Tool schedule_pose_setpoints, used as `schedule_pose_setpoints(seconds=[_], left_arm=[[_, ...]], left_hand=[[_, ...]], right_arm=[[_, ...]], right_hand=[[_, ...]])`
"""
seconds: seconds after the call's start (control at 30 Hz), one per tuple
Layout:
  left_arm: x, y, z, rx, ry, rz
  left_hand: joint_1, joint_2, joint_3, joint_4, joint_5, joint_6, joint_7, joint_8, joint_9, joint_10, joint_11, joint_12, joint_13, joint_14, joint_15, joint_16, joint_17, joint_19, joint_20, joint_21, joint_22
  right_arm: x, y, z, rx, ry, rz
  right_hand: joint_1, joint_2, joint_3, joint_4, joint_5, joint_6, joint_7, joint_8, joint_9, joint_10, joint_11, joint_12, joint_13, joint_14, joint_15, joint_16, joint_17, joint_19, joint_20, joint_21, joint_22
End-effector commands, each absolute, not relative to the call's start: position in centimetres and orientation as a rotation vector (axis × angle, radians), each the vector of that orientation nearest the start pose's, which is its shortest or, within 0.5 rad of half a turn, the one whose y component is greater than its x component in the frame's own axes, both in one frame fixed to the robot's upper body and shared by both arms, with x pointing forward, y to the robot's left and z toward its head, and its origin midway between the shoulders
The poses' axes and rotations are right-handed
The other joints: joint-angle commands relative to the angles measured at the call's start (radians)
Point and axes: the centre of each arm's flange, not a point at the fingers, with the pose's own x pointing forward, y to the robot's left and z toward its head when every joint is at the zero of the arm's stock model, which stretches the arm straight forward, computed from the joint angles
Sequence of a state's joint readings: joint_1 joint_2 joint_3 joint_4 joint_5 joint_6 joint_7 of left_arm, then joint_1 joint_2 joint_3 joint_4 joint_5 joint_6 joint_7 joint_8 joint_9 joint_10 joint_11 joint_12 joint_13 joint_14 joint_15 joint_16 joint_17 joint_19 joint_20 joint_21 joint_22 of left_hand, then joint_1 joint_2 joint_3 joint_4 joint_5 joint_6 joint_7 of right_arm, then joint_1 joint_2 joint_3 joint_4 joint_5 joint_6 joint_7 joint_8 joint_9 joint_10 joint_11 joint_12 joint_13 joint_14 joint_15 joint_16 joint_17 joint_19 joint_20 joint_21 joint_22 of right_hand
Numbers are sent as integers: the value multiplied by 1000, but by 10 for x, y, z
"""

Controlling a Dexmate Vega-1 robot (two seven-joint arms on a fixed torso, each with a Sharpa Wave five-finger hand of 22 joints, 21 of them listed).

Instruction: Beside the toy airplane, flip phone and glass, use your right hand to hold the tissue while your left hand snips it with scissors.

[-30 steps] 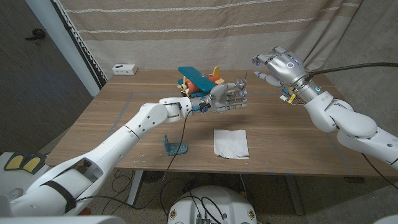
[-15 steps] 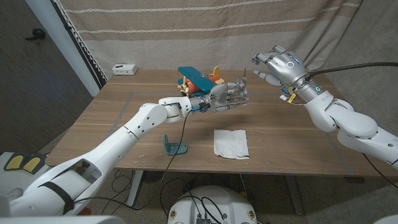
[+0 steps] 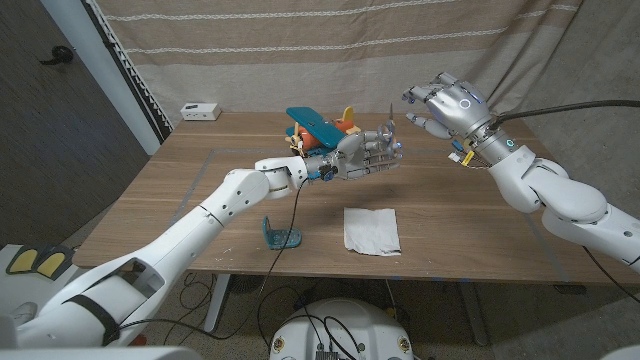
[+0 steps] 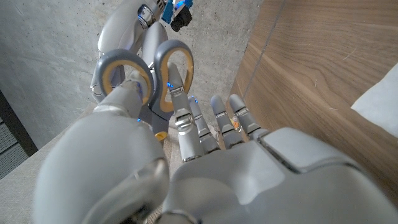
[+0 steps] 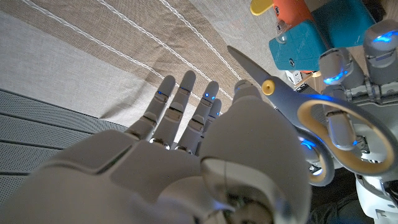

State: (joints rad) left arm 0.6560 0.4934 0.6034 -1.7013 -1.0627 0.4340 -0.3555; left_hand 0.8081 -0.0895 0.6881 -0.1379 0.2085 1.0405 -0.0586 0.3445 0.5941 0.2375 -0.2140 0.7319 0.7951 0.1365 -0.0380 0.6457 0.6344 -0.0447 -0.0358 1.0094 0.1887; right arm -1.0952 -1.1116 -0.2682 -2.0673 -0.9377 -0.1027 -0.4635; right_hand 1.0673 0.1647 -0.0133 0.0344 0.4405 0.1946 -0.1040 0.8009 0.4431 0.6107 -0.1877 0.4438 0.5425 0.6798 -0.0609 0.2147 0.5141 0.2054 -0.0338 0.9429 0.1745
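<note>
The tissue lies flat near the table's front edge, with nothing touching it. The right hand hangs high above the far right side, fingers spread, holding nothing. It must come down and forward. The left hand holds the scissors up, just behind the tissue.
</note>
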Motion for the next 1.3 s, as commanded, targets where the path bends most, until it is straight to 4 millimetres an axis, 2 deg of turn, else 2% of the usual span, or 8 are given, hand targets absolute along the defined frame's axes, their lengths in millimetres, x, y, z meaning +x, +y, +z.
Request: schedule_pose_setpoints(seconds=[0.03,0.37,0.6,0.93,1.3], left_arm=[[565,48,15,-156,-193,-1138],[567,47,14,-184,-226,-1132],[568,45,13,-209,-244,-1143],[568,48,13,-233,-310,-1134],[568,55,16,-249,-389,-1123]], left_hand=[[-10,-7,11,5,11,84,-104,8,4,23,-1,-26,-35,26,-159,-18,-27,10,-22,5,4],[-31,-14,12,15,20,86,-133,7,-12,35,-2,-89,-108,41,-172,-64,-75,11,-30,5,5],[-44,-20,9,20,27,86,-148,6,-24,27,-3,-133,-152,20,-173,-101,-100,8,-34,2,4],[-60,-20,6,28,39,88,-160,16,-21,33,-4,-185,-208,18,-173,-134,-124,-1,-35,-5,3],[-70,-22,2,32,46,85,-162,17,-29,32,-4,-222,-244,1,-169,-160,-134,-12,-41,-14,2]], right_arm=[[462,-262,80,-1797,-1243,-479],[463,-262,80,-1806,-1238,-478],[462,-262,80,-1814,-1234,-485],[460,-262,81,-1812,-1229,-507],[460,-267,86,-1799,-1218,-555]], right_hand=[[4,0,1,-6,6,7,-4,-1,3,2,-7,0,-1,-2,-173,5,3,5,2,-3,4],[3,0,3,-8,7,8,-6,-2,4,2,-5,0,0,-2,-173,6,1,8,3,-7,4],[1,0,3,-9,7,9,-5,-3,5,2,-6,-1,-1,-2,-172,8,0,9,2,-10,5],[1,0,5,-11,8,9,-5,-5,6,3,-7,-1,0,-1,-173,11,-1,11,2,-13,5],[-4,3,7,-11,7,8,-2,-6,8,1,-4,-2,0,2,-172,16,0,13,2,-17,5]])
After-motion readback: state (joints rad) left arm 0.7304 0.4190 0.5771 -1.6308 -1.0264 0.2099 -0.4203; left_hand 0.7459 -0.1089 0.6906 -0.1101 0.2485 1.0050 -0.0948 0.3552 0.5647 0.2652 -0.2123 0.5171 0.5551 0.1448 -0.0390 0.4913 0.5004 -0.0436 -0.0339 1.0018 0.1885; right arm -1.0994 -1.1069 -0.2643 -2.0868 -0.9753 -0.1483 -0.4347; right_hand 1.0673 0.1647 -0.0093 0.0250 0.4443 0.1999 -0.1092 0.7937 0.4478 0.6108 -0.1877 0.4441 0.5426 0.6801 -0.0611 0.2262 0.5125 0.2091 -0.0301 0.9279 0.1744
